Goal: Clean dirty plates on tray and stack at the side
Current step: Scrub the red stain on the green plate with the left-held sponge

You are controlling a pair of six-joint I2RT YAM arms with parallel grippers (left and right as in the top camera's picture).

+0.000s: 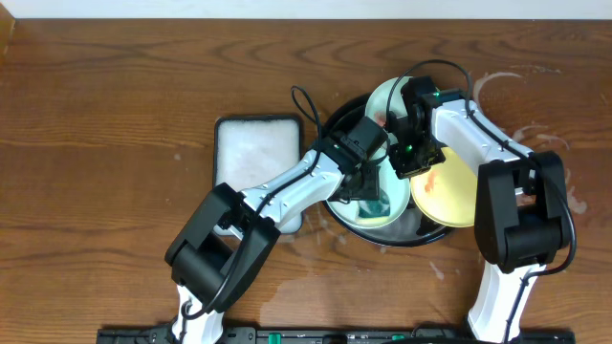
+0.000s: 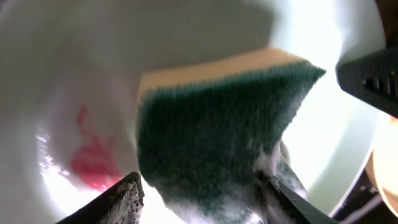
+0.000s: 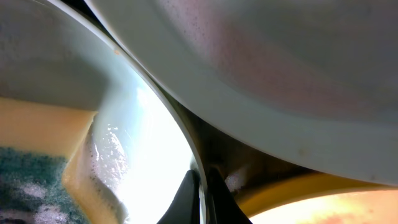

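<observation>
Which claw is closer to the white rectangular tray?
Left. The left claw, holding a green-and-yellow sponge, is just right of the white rectangular tray, over the round black basin; the right claw is farther right.

The left arm (image 1: 287, 186), made of white links with black joint housings, reaches from its base at the near table edge diagonally forward and to the right, its wrist bent downward. The left gripper (image 2: 205, 199) points down, and its two black fingers (image 2: 127, 199) clamp the sides of a soapy yellow-and-green sponge (image 2: 211, 118). The right arm (image 1: 483, 129) runs forward from its base at the near right, then folds inward at the wrist toward the left arm. The right gripper (image 3: 200, 193) pinches the thin rim of a glossy pale mint-green plate (image 3: 146, 124) between its dark fingertips. The two grippers sit close beside each other.
</observation>
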